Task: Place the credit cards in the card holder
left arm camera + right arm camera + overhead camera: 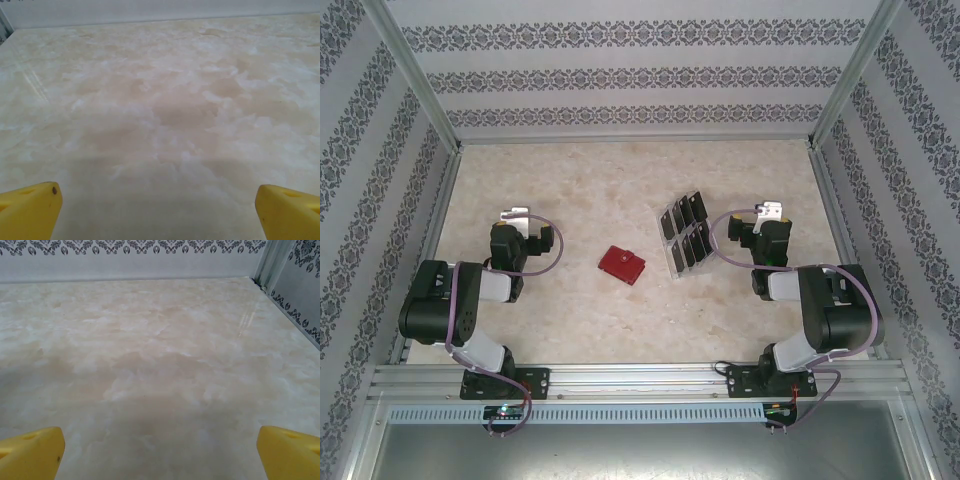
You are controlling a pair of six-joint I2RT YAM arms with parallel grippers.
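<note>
Top external view put the card holder point(621, 265) near the middle of the table point(570, 330): a small red, roughly square wallet lying flat, turned at a slant. To its right and apart from it, the credit cards point(684, 236) stood tilted in two rows in a clear plastic display rack point(673, 268), thin black rectangles set side by side. My right gripper point(772, 211) sat just past the rack's right end. My left gripper point(514, 214) was well apart from the wallet on the other side. Bare surface lay open between my arms, around the wallet and up to the far wall.

The tabletop was smooth, with a mottled beige and white marble pattern and a faint sheen. Walls point(620, 80) with white and grey ornamental bands closed the far side and both flanks. Aluminium posts point(415, 80) rose at the far corners, and a slotted metal rail point(640, 378) ran along the near edge where my bases were bolted.

From the left wrist, my yellow fingers point(30, 212) stood at the bottom corners, jaws spread wide with only marble between them. The right wrist showed the same wide, empty spread, with the far wall and a post at the right.
</note>
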